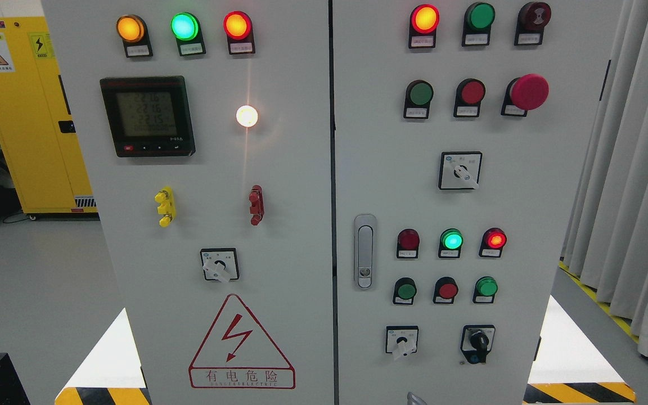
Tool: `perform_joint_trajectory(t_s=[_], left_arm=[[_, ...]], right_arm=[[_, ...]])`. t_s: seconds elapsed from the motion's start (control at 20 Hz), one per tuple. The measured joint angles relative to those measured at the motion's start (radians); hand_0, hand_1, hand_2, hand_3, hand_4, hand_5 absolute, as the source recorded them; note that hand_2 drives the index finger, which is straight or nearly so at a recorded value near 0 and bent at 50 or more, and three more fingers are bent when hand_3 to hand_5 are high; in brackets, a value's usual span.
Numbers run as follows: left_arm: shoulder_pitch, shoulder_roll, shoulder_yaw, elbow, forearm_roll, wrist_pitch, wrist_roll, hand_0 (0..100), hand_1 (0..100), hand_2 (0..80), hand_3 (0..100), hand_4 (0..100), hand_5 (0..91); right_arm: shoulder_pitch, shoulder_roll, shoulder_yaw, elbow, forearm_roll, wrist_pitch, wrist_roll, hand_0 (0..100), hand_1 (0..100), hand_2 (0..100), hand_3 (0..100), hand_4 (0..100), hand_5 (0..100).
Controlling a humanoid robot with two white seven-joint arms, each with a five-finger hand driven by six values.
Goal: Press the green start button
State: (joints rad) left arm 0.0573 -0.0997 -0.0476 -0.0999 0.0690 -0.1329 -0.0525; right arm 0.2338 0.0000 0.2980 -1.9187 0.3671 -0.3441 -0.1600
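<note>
Head cam is all I've got here. Neither of my hands shows up in it, so I can't tell how open they are or if they're holding anything. I'm facing a white control cabinet (pixel 279 225) with two doors. The green push button (pixel 419 94) sits on the right door, upper row, just left of a red push button (pixel 471 93) and the big red mushroom stop (pixel 528 92). Another green button (pixel 405 291) is lower down, below a lit red lamp (pixel 451 240). The left door has a digital meter (pixel 148 116).

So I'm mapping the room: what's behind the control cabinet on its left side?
A yellow safety cabinet stands behind the control cabinet, on the grey floor. The panel hides its right part.
</note>
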Motion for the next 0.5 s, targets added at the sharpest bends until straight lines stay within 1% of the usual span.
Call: perform_joint_trajectory(t_s=[0.5], left_arm=[[0.000, 0.000, 0.000, 0.000, 0.000, 0.000, 0.000, 12, 56, 0.0, 0, 0, 0.0]], right_arm=[[0.000, 0.000, 0.000, 0.001, 0.000, 0.000, -0.002, 60, 69, 0, 0, 15, 16]])
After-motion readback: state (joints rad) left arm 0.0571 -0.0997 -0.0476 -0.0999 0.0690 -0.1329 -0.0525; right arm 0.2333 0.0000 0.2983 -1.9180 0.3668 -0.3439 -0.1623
